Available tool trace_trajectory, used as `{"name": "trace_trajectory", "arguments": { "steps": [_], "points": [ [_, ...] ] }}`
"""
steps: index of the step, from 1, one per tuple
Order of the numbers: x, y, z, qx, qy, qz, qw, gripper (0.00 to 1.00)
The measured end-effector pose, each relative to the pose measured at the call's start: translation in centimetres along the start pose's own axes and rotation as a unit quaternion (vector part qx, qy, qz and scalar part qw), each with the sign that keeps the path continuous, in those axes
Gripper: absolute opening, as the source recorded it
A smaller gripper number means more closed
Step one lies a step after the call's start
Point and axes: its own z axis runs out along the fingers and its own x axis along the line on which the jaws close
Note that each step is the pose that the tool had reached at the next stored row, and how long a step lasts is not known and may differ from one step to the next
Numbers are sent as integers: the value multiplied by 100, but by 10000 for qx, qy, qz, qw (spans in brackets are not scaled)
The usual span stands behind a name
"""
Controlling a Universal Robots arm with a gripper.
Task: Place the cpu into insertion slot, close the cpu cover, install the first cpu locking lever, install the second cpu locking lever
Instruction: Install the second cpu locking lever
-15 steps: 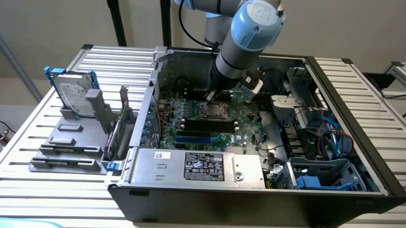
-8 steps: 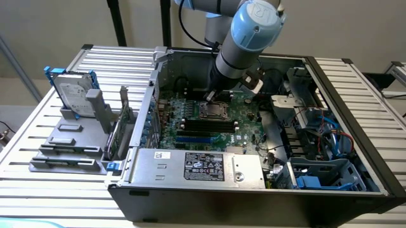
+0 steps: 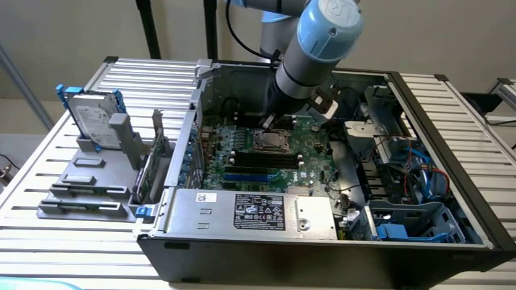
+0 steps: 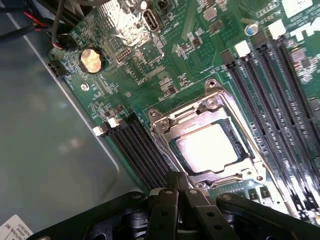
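The gripper (image 4: 179,192) hangs low over the board, its two dark fingers (image 4: 167,200) drawn together to a narrow point with nothing showing between them — pressed close, holding no chip. In the wrist view the fingertips sit just beside the near edge of the socket frame, at or almost on the silvery metal; whether they actually touch it I cannot tell.

Directly ahead of the tips lies the insertion slot (image 4: 207,147), and the cpu (image 4: 206,146) is already in it: a bright silver square face lying flat and level inside the opening. The cpu cover (image 4: 165,131) appears to be down over it, a thin metal frame whose window lets the chip's face show through. By my reading the placing is done and the cover closed, so the work now stands at the levers. I cannot make out a lever with any certainty along the frame's sides.

In the exterior view the arm (image 3: 318,42) comes down steeply from above into the open case (image 3: 451,181), the slot (image 3: 272,141) just beside its lower end — toward the camera from the tool, amid the green board (image 3: 310,163), with the long black memory slots (image 3: 262,160) just beyond.
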Motion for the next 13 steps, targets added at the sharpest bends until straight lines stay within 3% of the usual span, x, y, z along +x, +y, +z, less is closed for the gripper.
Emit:
{"name": "trace_trajectory", "arguments": {
  "steps": [6,13],
  "points": [
    [-126,56,-127,1,-1,1,10000,11],
    [-249,68,-196,-4,-7,2,10000,11]
  ]
}}
